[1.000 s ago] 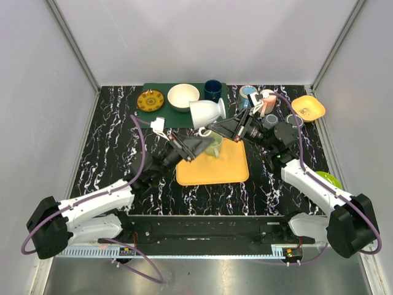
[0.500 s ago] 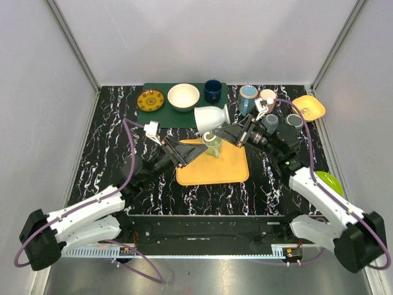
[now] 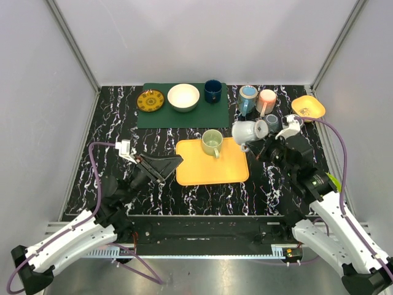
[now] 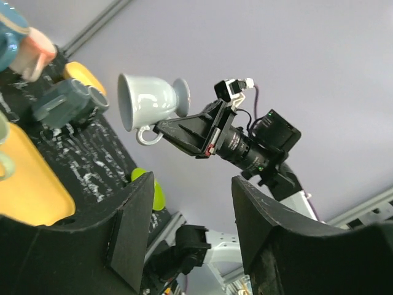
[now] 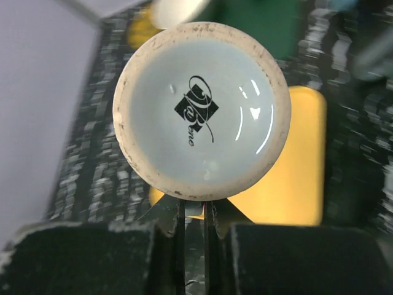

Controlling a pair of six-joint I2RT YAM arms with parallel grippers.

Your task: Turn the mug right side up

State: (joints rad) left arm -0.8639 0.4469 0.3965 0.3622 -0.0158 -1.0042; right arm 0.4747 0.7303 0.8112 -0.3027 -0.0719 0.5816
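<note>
**White mug (image 3: 245, 131) aloft on its side, toward the worktop's right edge.**
Your right gripper (image 3: 266, 134) pinched its handle, leaving the bowl free to swing upright; your left gripper (image 3: 175, 161) waited empty, fingers apart, by the orange tray's left end.

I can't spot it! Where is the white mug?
In the top view, the white mug is on the right side, held sideways in the air by the right gripper, just right of the orange tray, near the pink cup.
</note>
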